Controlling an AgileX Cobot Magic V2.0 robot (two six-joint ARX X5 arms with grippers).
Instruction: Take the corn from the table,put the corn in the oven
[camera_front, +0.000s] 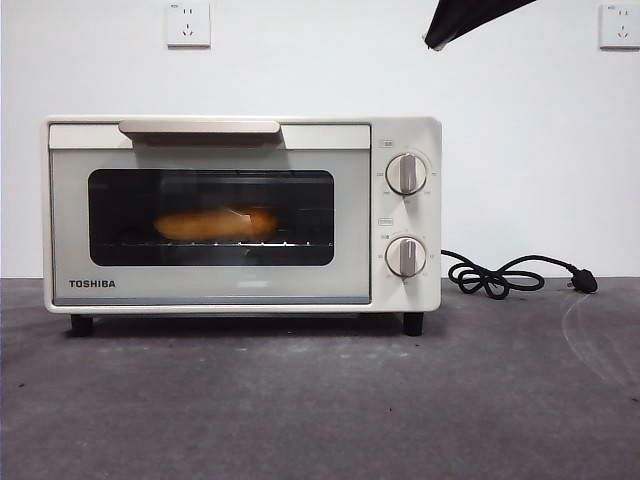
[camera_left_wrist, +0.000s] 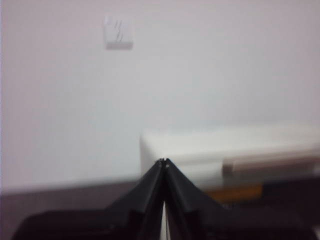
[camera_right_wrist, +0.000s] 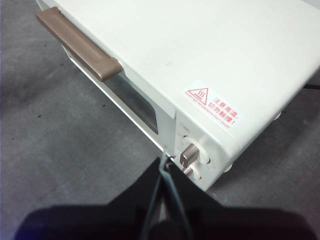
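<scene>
Corn (camera_front: 215, 223): lying on the rack inside the closed oven (camera_front: 240, 290), behind its glass, well apart from both grippers. Left gripper (camera_left_wrist: 164, 161): jaws pressing together, empty, hovering beside the oven. Right gripper (camera_right_wrist: 165, 160): jaws meeting, empty, hovering above the knobs (camera_right_wrist: 189, 155).

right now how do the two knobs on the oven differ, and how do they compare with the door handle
The upper knob sits level with the top of the window; the lower knob sits level with the bottom of the window. Both knobs are round, with grips upright; the bar handle is long, flat and horizontal, across the shut door's top. All three share a beige tone, darker than the cream oven.
</scene>
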